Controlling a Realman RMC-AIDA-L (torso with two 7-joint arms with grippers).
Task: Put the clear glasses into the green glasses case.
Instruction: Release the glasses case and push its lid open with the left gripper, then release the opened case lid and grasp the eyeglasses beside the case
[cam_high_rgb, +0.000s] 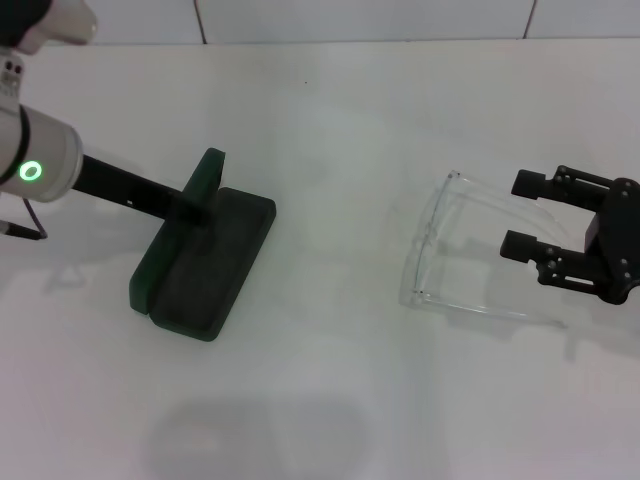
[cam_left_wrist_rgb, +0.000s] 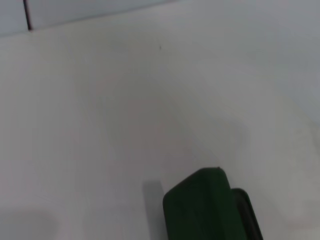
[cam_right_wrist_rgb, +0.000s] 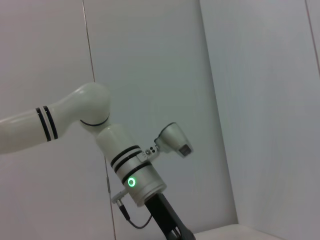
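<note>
Clear plastic glasses (cam_high_rgb: 455, 250) lie right of the case (cam_high_rgb: 205, 262). The right gripper (cam_high_rgb: 522, 213), fingers wide, could slip off their thin arm. The left gripper (cam_high_rgb: 195, 208) holds the lid.

1 case (cam_high_rgb: 205, 265), 1 glasses (cam_high_rgb: 450, 250) (clear)

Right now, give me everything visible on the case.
The case is a dark green hard box with rounded corners, open: its lid stands up along the left long side, the dark matte base lies flat on the white table, left of centre. The left gripper is at the lid's hinge side; its fingers are hidden. Nothing lies inside. The glasses sit apart to its right.
</note>
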